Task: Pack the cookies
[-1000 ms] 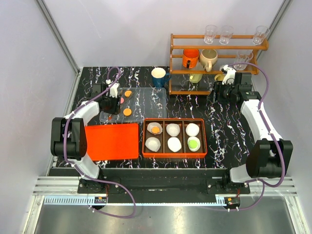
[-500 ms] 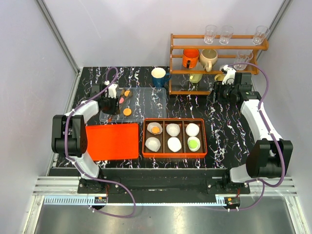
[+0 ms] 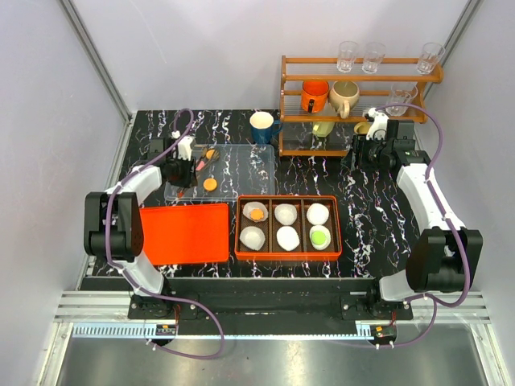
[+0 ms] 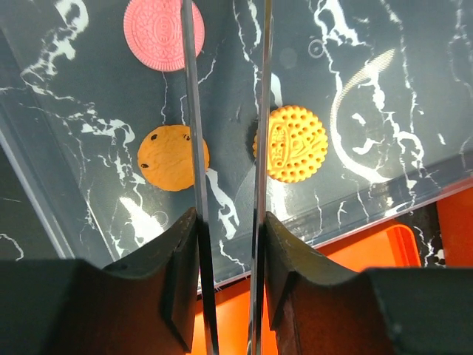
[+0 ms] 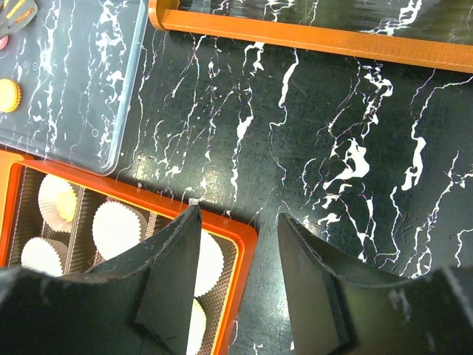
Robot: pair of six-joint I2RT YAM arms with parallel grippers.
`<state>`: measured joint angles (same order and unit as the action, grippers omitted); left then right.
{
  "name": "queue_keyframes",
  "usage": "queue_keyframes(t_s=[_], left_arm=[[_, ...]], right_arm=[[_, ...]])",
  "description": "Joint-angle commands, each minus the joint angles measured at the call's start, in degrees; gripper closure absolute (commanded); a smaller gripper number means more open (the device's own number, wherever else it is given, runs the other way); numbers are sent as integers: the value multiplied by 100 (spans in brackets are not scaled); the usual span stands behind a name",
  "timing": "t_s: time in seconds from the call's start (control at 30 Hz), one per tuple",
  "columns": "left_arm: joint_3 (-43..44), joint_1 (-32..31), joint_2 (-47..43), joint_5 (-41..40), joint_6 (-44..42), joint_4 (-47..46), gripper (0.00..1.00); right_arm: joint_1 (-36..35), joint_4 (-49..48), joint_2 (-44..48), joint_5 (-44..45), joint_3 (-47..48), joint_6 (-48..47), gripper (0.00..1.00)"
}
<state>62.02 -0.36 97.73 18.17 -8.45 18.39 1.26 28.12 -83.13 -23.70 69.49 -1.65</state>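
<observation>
Marbled black table (image 3: 370,201), clear tray (image 4: 355,74): four cookies (image 4: 292,143) loose (pink, three orange), left gripper (image 4: 229,218) clamped on tongs (image 4: 192,111), right gripper (image 5: 239,216) apart, empty; risk: blades closing between cookies, pinching nothing.

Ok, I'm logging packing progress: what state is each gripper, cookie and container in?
left gripper: shut on the tongs, tong arms apart.
right gripper: open, empty.
box: open, two of six liners filled.
lid: off, flat beside the box.
boxed orange cookie: packed in a liner.
green cookie: packed in a liner.
pink cookie: loose on the clear tray.
dotted orange cookie: loose on the tray.
stamped orange cookie: loose on the tray.
orange cookie at the tongs' tips: loose on the tray.
</observation>
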Motion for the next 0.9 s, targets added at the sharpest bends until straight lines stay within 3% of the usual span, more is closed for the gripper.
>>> queue_keyframes(t_s=[0.0, 0.17, 0.4, 0.7, 0.87], left_arm=[[126, 27, -650, 239, -25, -187, 75], [65, 27, -1256, 485, -96, -30, 75], [91, -139, -2116, 1592, -534, 559, 74], [-14, -1964, -2803, 1418, -975, 1087, 74], [126, -2828, -2594, 1040, -975, 1105, 72]], right_arm=[[24, -202, -1, -152, 38, -20, 46], [24, -201, -1, -152, 38, -20, 46], [24, -202, -1, -152, 47, -20, 46], [24, -202, 34, -82, 73, -20, 45], [24, -201, 87, -38, 73, -2, 46]])
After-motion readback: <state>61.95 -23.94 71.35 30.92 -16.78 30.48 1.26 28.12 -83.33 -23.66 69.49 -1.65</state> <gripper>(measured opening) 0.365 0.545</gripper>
